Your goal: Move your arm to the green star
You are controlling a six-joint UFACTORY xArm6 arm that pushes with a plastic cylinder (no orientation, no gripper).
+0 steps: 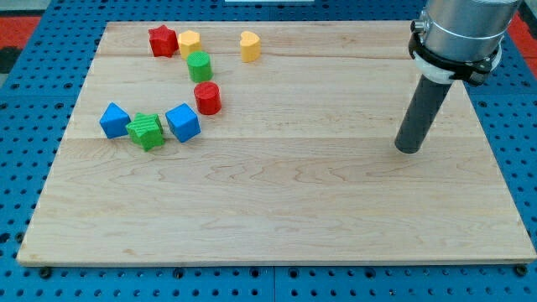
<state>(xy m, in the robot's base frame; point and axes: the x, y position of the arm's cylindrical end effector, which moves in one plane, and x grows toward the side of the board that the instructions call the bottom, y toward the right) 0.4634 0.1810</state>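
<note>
Judging from the board, the task is hardly begun — my tip (409,149), a bare rod with no jaws and touching nothing, stands at the view's right, well apart from the green star (147,131), which sits between two blue blocks (115,120) (183,122) at the left.

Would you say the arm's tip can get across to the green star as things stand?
Probably yes: my tip sits far to the view's right, with bare board up to the green star.
</note>
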